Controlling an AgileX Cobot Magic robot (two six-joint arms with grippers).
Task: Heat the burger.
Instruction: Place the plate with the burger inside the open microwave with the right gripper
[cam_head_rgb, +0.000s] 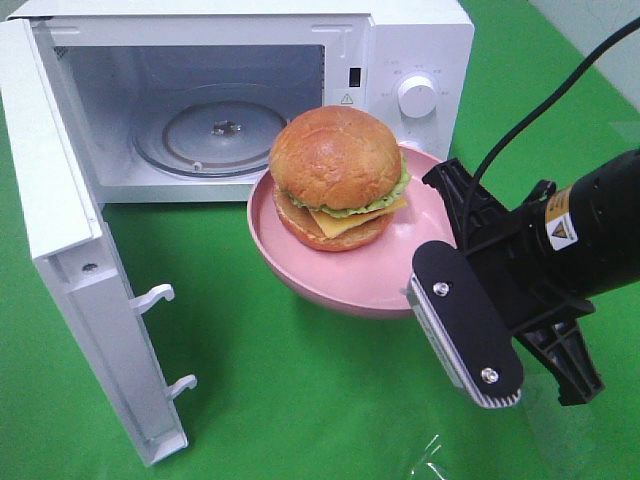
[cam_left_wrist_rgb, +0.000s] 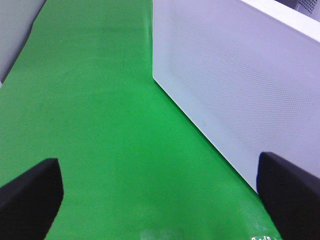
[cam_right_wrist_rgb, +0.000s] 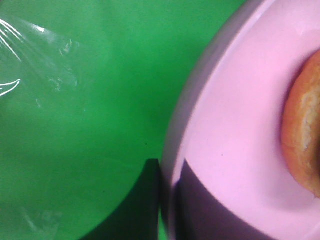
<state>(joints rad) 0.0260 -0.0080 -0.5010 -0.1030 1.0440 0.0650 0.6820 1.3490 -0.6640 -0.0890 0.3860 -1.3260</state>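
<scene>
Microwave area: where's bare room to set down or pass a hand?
Free: glass turntable inside the microwave; green cloth between open door and pink plate. Crowded: plate rim where the right end effector clamps it; burger fills its middle.

Right arm (cam_head_rgb: 600, 215) black, yellow warning sticker (cam_head_rgb: 562, 230), black cable (cam_head_rgb: 560, 85); right hand (cam_head_rgb: 425, 290): silver ribbed pad (cam_head_rgb: 445, 345), two screws (cam_head_rgb: 438, 288).
</scene>
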